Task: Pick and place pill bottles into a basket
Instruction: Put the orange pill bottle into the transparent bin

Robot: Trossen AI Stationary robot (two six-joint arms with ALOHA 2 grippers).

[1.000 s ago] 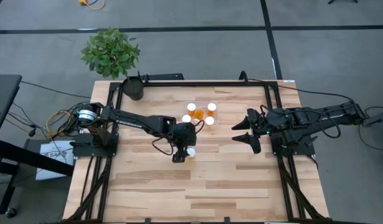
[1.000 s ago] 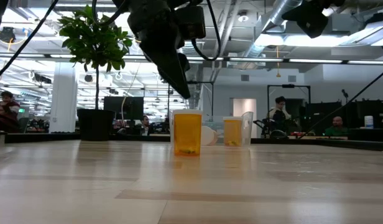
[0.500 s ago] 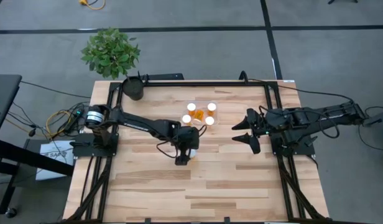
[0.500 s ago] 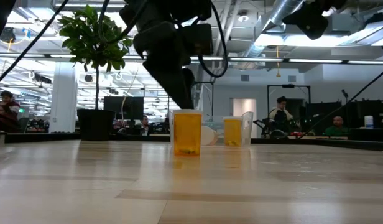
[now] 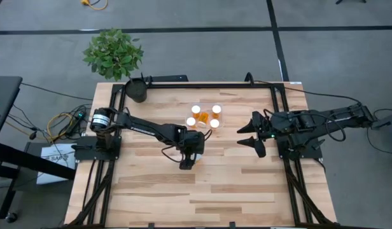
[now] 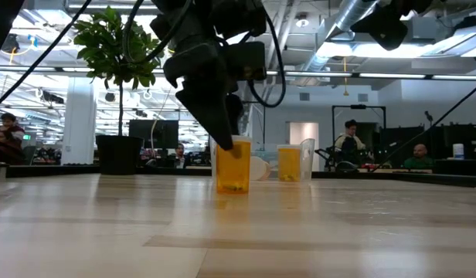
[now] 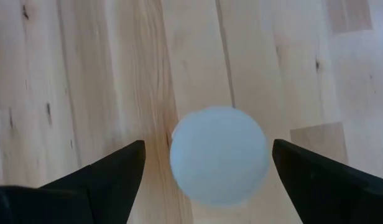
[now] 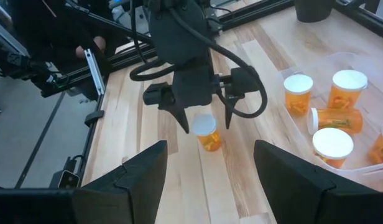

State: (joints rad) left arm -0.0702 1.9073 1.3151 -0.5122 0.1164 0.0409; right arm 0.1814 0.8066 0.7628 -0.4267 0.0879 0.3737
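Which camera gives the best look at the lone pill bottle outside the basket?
The right wrist view: the lone pill bottle shows white cap and orange body, between the left tool's open fingers. The left wrist view shows only its cap; the low view its body side-on; the high view hides it.

Bare wood around lone pill bottle [image 8: 207, 132].

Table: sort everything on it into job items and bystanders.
Job items: lone pill bottle between the open left gripper's fingers; five pill bottles in the basket; right gripper, waiting aside.
Bystanders: plant pot; plant.
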